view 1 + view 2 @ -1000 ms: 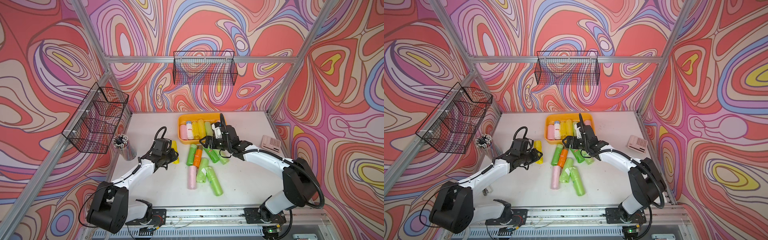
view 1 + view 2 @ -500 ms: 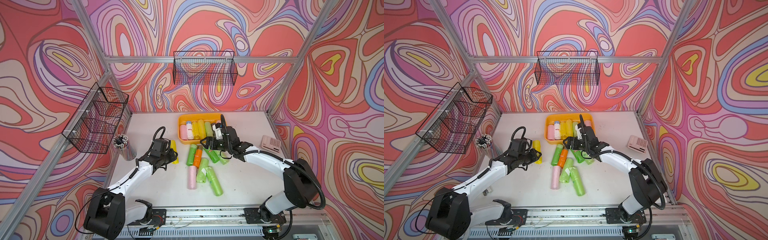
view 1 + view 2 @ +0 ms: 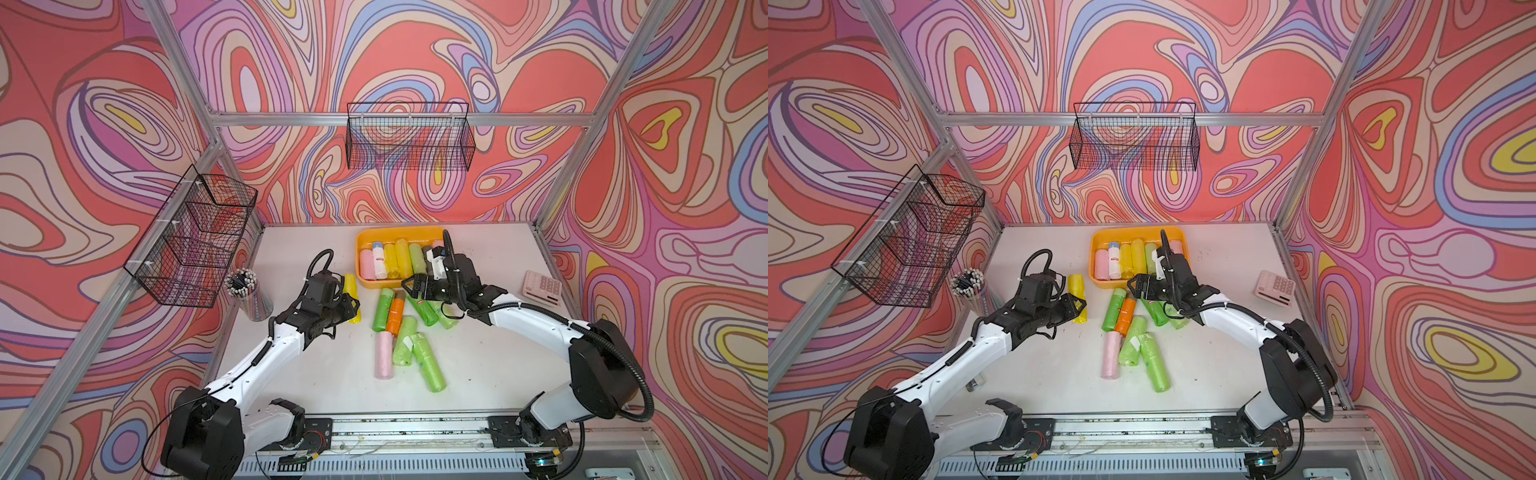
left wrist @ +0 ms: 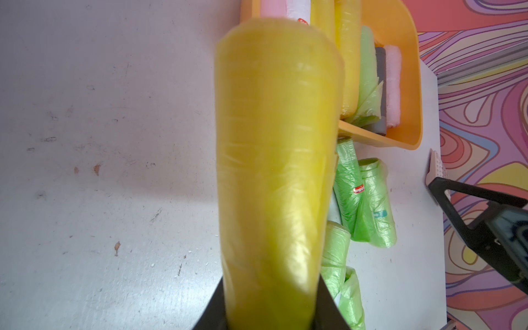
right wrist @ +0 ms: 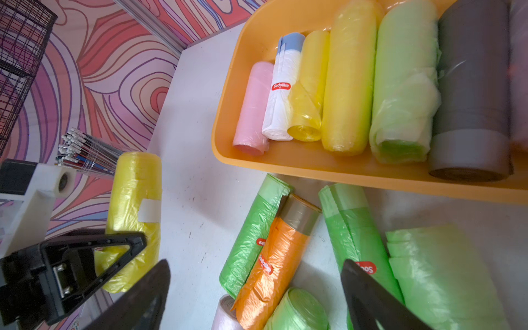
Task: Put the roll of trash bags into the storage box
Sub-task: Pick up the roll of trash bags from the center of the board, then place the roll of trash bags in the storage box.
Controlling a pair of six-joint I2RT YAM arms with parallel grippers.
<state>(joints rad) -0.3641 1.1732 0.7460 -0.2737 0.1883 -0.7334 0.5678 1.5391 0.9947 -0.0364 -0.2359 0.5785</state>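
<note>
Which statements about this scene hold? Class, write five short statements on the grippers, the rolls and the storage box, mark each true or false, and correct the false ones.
1. The left gripper is shut on a yellow roll. True.
2. The right gripper is shut on a green roll. False: its jaws stand open and hold nothing.
3. The orange roll lies on the table, outside the storage box. True.
4. The storage box is empty. False: several rolls lie in it side by side, a grey roll among them.
5. A pink calculator sits inside the storage box. False: it lies on the table, apart from the box.
</note>
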